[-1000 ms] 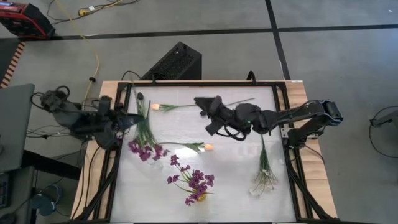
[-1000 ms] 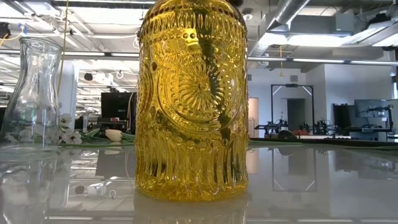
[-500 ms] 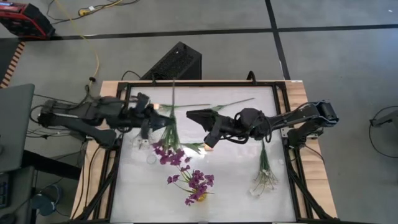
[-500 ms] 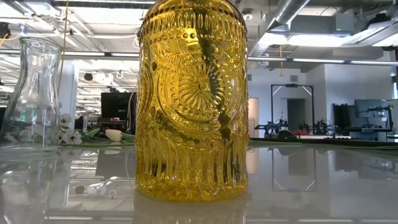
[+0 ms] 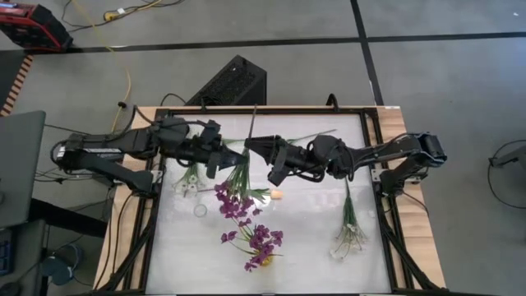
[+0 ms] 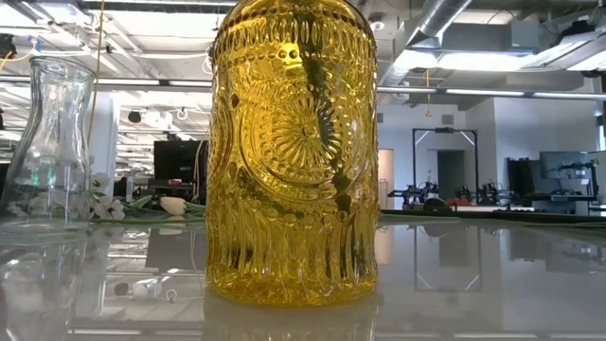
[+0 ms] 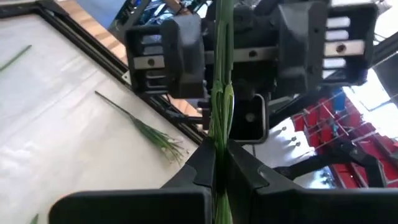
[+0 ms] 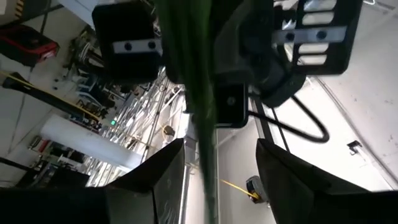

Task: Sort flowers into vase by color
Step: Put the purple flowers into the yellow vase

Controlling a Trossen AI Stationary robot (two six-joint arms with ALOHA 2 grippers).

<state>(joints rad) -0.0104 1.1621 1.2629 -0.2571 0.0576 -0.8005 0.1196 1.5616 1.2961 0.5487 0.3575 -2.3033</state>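
Left gripper (image 5: pixel 220 154): clenched on the stem of a purple flower bunch (image 5: pixel 234 201), held over the middle of the table (image 5: pixel 312 247). The left wrist view shows its fingers (image 7: pixel 202 168) pinched tight around the green stem.

Right gripper (image 5: pixel 255 147): fingers spread, facing the left gripper from just beside it. In the right wrist view the stem runs between its open fingers (image 8: pixel 168 171), not yet gripped.

Key relation: the stem's long axis runs from its bare end near the far rim, past both grippers, to the blossoms hanging toward the near side. The two grippers meet on it from opposite sides. The right gripper's gap already straddles the stem, so a handover looks to need only a closing of those fingers.

Count, high view:
- Purple bunches: two, one held and one standing in the yellow vase (image 6: pixel 289 152) at the near edge.
- Cream-peach tulips: one seen clearly (image 5: pixel 275 194), lying near the held blossoms.
- White sprays: two, one (image 5: pixel 186 182) at the left beside the clear vase (image 6: pixel 52 142), one (image 5: pixel 348 234) lying at the right.
- Vases: two.
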